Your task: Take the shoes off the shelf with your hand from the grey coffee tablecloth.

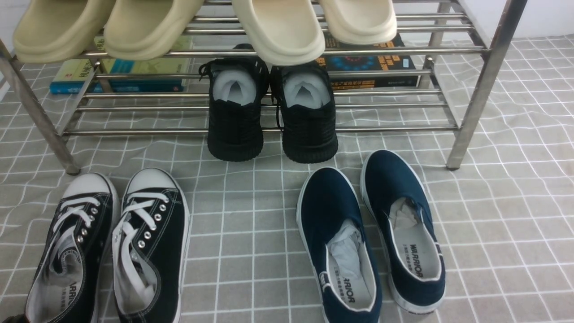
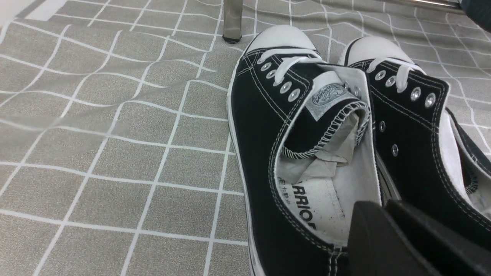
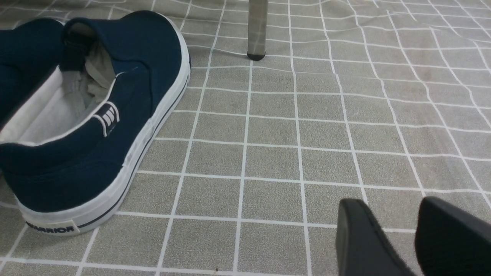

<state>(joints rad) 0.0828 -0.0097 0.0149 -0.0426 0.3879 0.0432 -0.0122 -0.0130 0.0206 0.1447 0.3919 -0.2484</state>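
The black canvas sneakers (image 1: 107, 246) with white laces and toe caps stand side by side on the grey grid tablecloth (image 1: 251, 215), front left of the silver shelf (image 1: 471, 107). In the left wrist view the pair (image 2: 276, 126) fills the right half. My left gripper (image 2: 385, 209) sits at the heel end, its jaws pressed together in the air, holding nothing. My right gripper (image 3: 391, 207) is open and empty, low over bare cloth. Neither gripper shows in the front view.
All-black knit sneakers (image 1: 269, 116) stand on the shelf's lower tier, with books (image 1: 121, 76) behind. Beige slippers (image 1: 278, 27) lie on the top tier. Navy slip-ons (image 1: 372, 237) stand front right, beside my right gripper (image 3: 88, 126). Shelf legs (image 2: 232, 19) (image 3: 257, 27) stand close by.
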